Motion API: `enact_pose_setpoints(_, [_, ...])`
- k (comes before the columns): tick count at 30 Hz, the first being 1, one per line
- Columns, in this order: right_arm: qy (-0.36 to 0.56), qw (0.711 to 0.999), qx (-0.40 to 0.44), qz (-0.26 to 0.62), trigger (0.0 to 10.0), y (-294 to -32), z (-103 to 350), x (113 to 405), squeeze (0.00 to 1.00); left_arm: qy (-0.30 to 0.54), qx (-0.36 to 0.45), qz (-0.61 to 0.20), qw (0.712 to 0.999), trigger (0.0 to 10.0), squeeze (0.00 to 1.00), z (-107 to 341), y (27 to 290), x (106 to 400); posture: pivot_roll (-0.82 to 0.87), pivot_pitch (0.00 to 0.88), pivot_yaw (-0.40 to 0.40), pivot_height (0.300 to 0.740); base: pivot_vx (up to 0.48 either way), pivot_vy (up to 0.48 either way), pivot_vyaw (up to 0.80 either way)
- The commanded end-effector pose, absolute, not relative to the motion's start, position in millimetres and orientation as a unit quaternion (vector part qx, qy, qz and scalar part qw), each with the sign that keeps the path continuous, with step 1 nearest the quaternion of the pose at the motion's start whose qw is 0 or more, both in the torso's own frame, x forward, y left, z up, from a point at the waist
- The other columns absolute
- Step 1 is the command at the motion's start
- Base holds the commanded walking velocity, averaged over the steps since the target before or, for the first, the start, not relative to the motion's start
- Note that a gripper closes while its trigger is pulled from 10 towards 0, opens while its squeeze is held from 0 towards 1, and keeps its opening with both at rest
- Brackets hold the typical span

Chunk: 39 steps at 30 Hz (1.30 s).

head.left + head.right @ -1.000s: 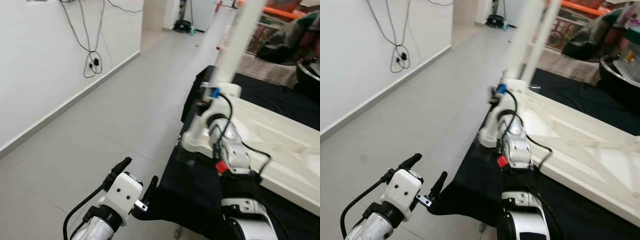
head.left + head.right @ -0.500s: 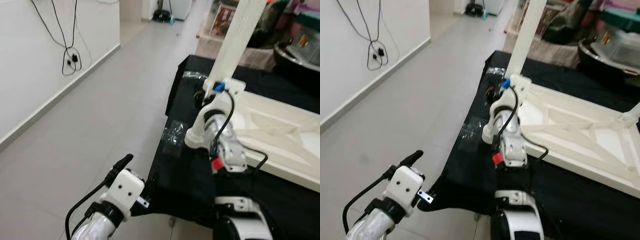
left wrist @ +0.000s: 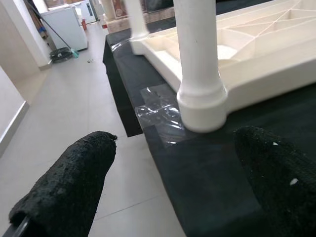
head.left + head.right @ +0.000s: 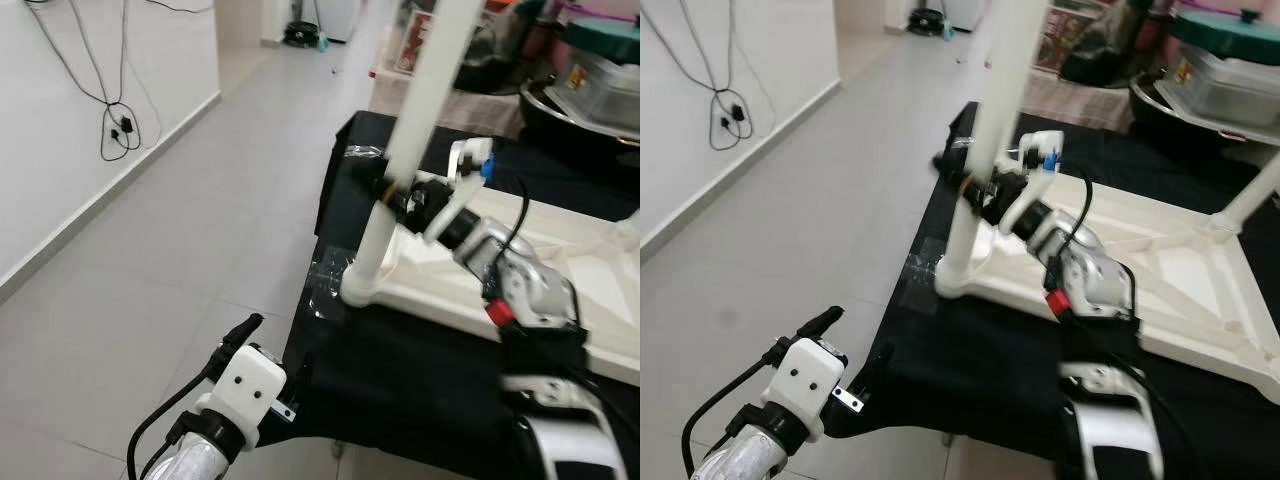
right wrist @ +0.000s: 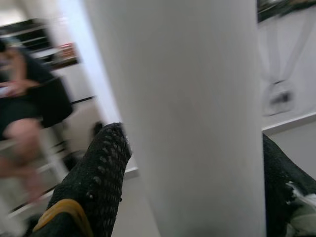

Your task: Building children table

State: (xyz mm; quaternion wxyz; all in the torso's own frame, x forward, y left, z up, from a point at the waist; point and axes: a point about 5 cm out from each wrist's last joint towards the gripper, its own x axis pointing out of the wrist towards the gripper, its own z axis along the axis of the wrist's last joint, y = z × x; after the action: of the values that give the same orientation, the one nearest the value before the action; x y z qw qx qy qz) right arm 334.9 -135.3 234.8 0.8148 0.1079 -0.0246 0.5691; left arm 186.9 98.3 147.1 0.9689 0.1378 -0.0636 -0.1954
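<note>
A white children's table [image 4: 560, 255] lies upside down on a surface covered with black cloth [image 4: 400, 370]. One white leg [image 4: 410, 130] stands upright at its near left corner, its foot [image 3: 200, 98] on the corner socket. My right gripper [image 4: 388, 192] reaches in from the right and is open around this leg partway up; its black fingers [image 5: 98, 177] stand on both sides of the shaft [image 5: 192, 98]. My left gripper [image 4: 277, 345] hovers open, low at the cloth's near left edge, apart from the leg. A second leg [image 4: 1250, 195] rises at the far right corner.
Grey tiled floor [image 4: 180, 230] stretches to the left, bounded by a white wall with hanging cables [image 4: 115, 125]. A clear tape patch [image 4: 325, 285] lies on the cloth by the leg's foot. Pots and a teal-lidded tub [image 4: 1230, 60] crowd the back right. A seated person [image 5: 19, 98] appears blurred.
The camera has shifted. My right arm has swung to the right of the leg and its open gripper is now around it, higher on the shaft. The left gripper stays low and open.
</note>
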Motion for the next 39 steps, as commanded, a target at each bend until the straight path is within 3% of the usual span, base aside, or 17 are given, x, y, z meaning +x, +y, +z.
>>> enact_pose_setpoints(1, [-0.005, 0.783, 0.11, 0.613, 10.0, -120.4, 228.5, 328.5, 0.0, -0.054, 0.139, -0.196, 0.969, 10.0, 0.0, 144.0, 97.4, 185.6, 0.12, 0.115, -0.137, 0.74, 0.0, 0.0, 0.0])
enact_pose_setpoints(4, [0.0, 0.754, 0.11, 0.647, 9.6, -117.5, 227.0, 327.1, 0.0, -0.053, 0.139, -0.195, 0.969, 10.0, 0.0, 144.3, 97.7, 185.0, 0.13, 0.117, -0.138, 0.74, 0.0, 0.0, 0.0])
enact_pose_setpoints(5, [0.002, 0.764, 0.103, 0.637, 0.0, -113.4, 224.3, 333.4, 0.0, -0.053, 0.139, -0.196, 0.969, 10.0, 0.0, 144.2, 98.0, 184.8, 0.13, 0.117, -0.138, 0.74, 0.0, 0.0, 0.0])
enact_pose_setpoints(8, [-0.002, 0.781, 0.09, 0.617, 0.0, -109.7, 221.8, 339.7, 0.0, -0.052, 0.139, -0.196, 0.969, 10.0, 0.0, 144.1, 98.2, 184.5, 0.13, 0.114, -0.141, 0.74, 0.0, 0.0, 0.0])
enact_pose_setpoints(9, [-0.003, 0.815, 0.077, 0.575, 0.0, -107.2, 219.0, 349.2, 0.0, -0.052, 0.14, -0.196, 0.969, 10.0, 0.0, 143.9, 98.3, 184.2, 0.13, 0.113, -0.141, 0.74, 0.0, 0.0, 0.0])
enact_pose_setpoints(12, [-0.002, 0.847, 0.076, 0.527, 0.0, -106.4, 217.2, 357.8, 0.0, -0.052, 0.139, -0.195, 0.969, 10.0, 0.0, 144.3, 98.6, 184.3, 0.13, 0.119, -0.139, 0.74, 0.0, 0.0, 0.0])
enact_pose_setpoints(14, [0.011, 0.899, 0.056, 0.433, 0.0, -111.1, 208.0, 366.8, 0.0, -0.05, 0.141, -0.197, 0.969, 10.0, 0.0, 142.4, 98.4, 183.1, 0.13, 0.082, -0.135, 0.74, 0.0, 0.0, 0.0])
enact_pose_setpoints(16, [0.011, 0.899, 0.056, 0.433, 0.0, -111.1, 208.0, 366.8, 0.0, -0.05, 0.141, -0.197, 0.969, 10.0, 0.0, 142.4, 98.4, 183.1, 0.13, 0.082, -0.135, 0.74, 0.0, 0.0, 0.0])
enact_pose_setpoints(18, [0.026, 0.965, 0.037, 0.257, 0.0, -133.2, 203.9, 377.4, 0.0, -0.049, 0.141, -0.201, 0.968, 10.0, 0.0, 140.9, 97.6, 183.0, 0.13, 0.08, -0.137, 0.74, 0.0, 0.0, 0.0])
enact_pose_setpoints(21, [0.031, 0.98, 0.029, 0.193, 0.0, -142.5, 203.4, 379.9, 0.0, -0.049, 0.141, -0.201, 0.968, 10.0, 0.0, 140.8, 97.4, 183.2, 0.13, 0.08, -0.137, 0.74, 0.0, 0.0, 0.0])
enact_pose_setpoints(24, [0.044, 0.999, 0.016, 0.024, 0.0, -169.2, 199.0, 377.5, 0.0, -0.049, 0.141, -0.201, 0.968, 10.0, 0.0, 140.5, 97.6, 183.7, 0.13, 0.08, -0.137, 0.74, 0.0, 0.0, 0.0])
enact_pose_setpoints(25, [0.038, 0.997, 0.029, -0.065, 0.0, -181.5, 198.0, 369.5, 0.0, -0.048, 0.14, -0.202, 0.968, 10.0, 0.0, 140.1, 97.5, 183.9, 0.12, 0.075, -0.134, 0.74, 0.0, 0.0, 0.0])
enact_pose_setpoints(26, [0.038, 0.997, 0.029, -0.065, 0.0, -181.5, 198.0, 369.5, 0.0, -0.048, 0.14, -0.202, 0.968, 10.0, 0.0, 140.1, 97.5, 183.9, 0.12, 0.075, -0.134, 0.74, 0.0, 0.0, 0.0])
enact_pose_setpoints(28, [0.023, 0.982, 0.06, -0.177, 0.0, -191.1, 195.1, 352.2, 0.0, -0.048, 0.139, -0.203, 0.968, 10.0, 0.0, 139.4, 96.6, 183.8, 0.13, 0.068, -0.134, 0.74, 0.0, 0.0, 0.0])
enact_pose_setpoints(34, [0.011, 0.98, 0.104, -0.171, 0.0, -165.7, 191.7, 348.7, 0.0, -0.047, 0.14, -0.205, 0.968, 10.0, 0.0, 139.3, 95.8, 184.2, 0.13, 0.069, -0.138, 0.74, 0.0, 0.0, 0.0])
enact_pose_setpoints(35, [-0.001, 0.981, 0.111, -0.158, 10.0, -158.1, 193.5, 350.8, 0.0, -0.047, 0.14, -0.205, 0.968, 10.0, 0.0, 139.4, 95.4, 184.2, 0.13, 0.069, -0.138, 0.74, 0.0, 0.0, 0.0])
enact_pose_setpoints(39, [-0.046, 0.986, 0.14, -0.072, 10.0, -132.2, 202.6, 354.8, 0.0, -0.047, 0.139, -0.204, 0.968, 10.0, 0.0, 139.7, 95.7, 184.0, 0.12, 0.074, -0.135, 0.74, 0.0, 0.0, 0.0])
